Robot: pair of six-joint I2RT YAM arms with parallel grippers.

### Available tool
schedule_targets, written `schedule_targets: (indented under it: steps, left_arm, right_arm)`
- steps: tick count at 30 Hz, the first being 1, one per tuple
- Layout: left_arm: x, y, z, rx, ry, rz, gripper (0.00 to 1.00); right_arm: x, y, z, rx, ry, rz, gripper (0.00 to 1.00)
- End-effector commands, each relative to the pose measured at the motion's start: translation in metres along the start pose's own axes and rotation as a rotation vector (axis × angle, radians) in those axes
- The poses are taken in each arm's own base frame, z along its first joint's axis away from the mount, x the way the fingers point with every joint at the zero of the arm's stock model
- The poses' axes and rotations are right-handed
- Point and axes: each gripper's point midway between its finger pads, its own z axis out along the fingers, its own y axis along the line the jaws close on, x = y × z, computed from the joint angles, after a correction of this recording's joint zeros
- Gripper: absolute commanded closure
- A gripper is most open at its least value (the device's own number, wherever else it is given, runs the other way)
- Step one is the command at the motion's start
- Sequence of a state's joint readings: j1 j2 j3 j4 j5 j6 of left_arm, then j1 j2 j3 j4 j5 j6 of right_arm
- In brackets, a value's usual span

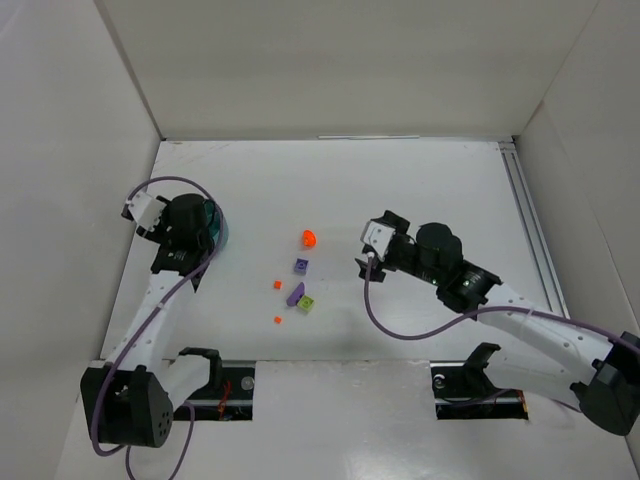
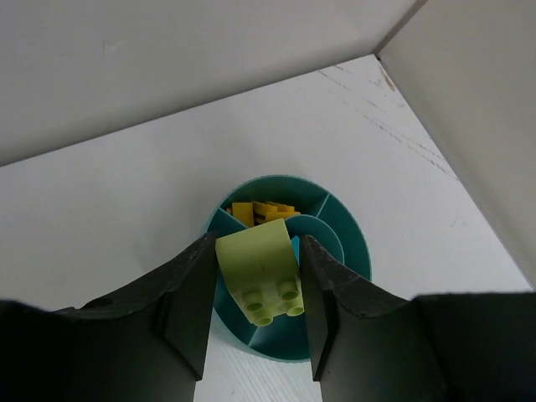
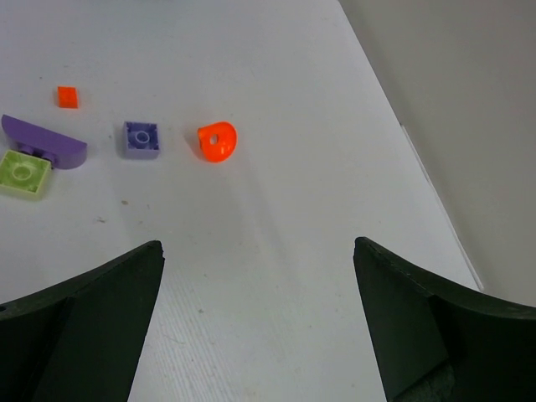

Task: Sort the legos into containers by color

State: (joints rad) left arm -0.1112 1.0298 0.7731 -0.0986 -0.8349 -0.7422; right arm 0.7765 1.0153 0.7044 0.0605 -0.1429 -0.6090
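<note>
A lime green brick (image 2: pixel 261 280) is gripped by the left gripper (image 2: pixel 255 244) directly above the teal tub (image 2: pixel 353 244). Yellowish pieces (image 2: pixel 264 209) are seen in a compartment just beyond the brick. From overhead the brick is hidden under the wrist. The right gripper (image 3: pixel 258 247) is spread wide and empty, with an orange piece (image 3: pixel 217 141), a purple square (image 3: pixel 141 138) and a lime plate (image 3: pixel 23 172) lying ahead to its left.

Robotics lab test cell: white desk (image 1: pixel 430 200) boxed in by plain white panels (image 1: pixel 330 60); cabled left arm (image 1: pixel 150 320) and right arm (image 1: pixel 540 325) bolted at its near edge.
</note>
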Motion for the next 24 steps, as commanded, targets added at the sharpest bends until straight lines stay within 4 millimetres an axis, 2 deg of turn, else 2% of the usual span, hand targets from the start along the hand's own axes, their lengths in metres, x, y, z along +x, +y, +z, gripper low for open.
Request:
schedule_targets:
  steps: [1, 2, 6, 8, 13, 17, 19, 24]
  left_arm:
    - [-0.016, 0.000, 0.003, 0.026, -0.091, -0.040, 1.00]
    - [-0.021, 0.005, 0.004, 0.015, -0.113, -0.059, 1.00]
    - [-0.021, 0.000, 0.014, 0.068, -0.126, -0.048, 1.00]
    - [-0.010, 0.006, 0.024, 0.043, -0.119, -0.020, 1.00]
    - [0.005, -0.002, 0.041, 0.031, -0.085, 0.012, 1.00]
    - [0.025, -0.002, 0.052, 0.009, -0.043, 0.051, 1.00]
    - [0.022, 0.000, 0.055, -0.006, -0.052, 0.049, 1.00]
    - [0.028, -0.006, 0.058, 0.019, -0.035, 0.050, 1.00]
  right_arm:
    - [0.001, -0.011, 0.000, 0.013, -0.016, 0.022, 0.01]
    - [0.002, -0.013, -0.001, 0.014, -0.016, 0.025, 0.01]
    - [0.011, -0.017, 0.003, -0.014, -0.012, 0.043, 0.01]
    - [0.016, -0.018, 0.004, -0.020, -0.006, 0.050, 0.01]
    - [0.024, -0.019, 0.008, -0.047, -0.005, 0.056, 0.01]
    - [0.027, -0.023, 0.007, -0.043, -0.005, 0.053, 0.01]
    - [0.033, -0.027, 0.007, -0.040, 0.005, 0.062, 0.01]
    - [0.033, -0.028, 0.006, -0.043, 0.001, 0.064, 0.01]
